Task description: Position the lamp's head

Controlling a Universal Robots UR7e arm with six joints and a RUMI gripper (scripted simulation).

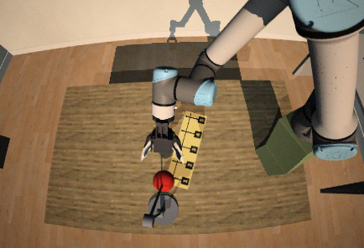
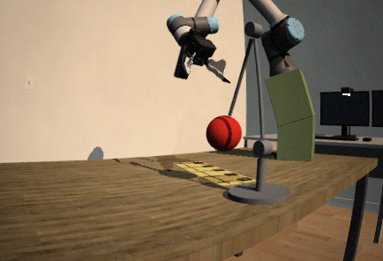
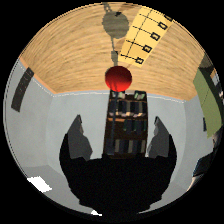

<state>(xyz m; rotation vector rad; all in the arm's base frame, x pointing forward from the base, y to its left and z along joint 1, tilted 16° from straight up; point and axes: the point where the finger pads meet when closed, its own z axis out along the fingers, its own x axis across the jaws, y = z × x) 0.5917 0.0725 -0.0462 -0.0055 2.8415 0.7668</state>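
Looks like a lab or office-type room. A wooden desk [image 2: 132, 220] on dark metal legs is set on a wood plank floor [image 1: 25, 113], with a plain cream wall [image 2: 88, 62] behind its far edge. Past the desk's right corner, a second table with dark computer monitors [image 2: 344, 108] can be seen against a grey wall, so a workspace is suggested.

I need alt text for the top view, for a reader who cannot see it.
Seen from above, the arm's open, empty claw hovers apart from the lamp's red head. The head sits beside the near end of a yellow strip of marks, just beyond the lamp's round grey base, on a wooden bench.
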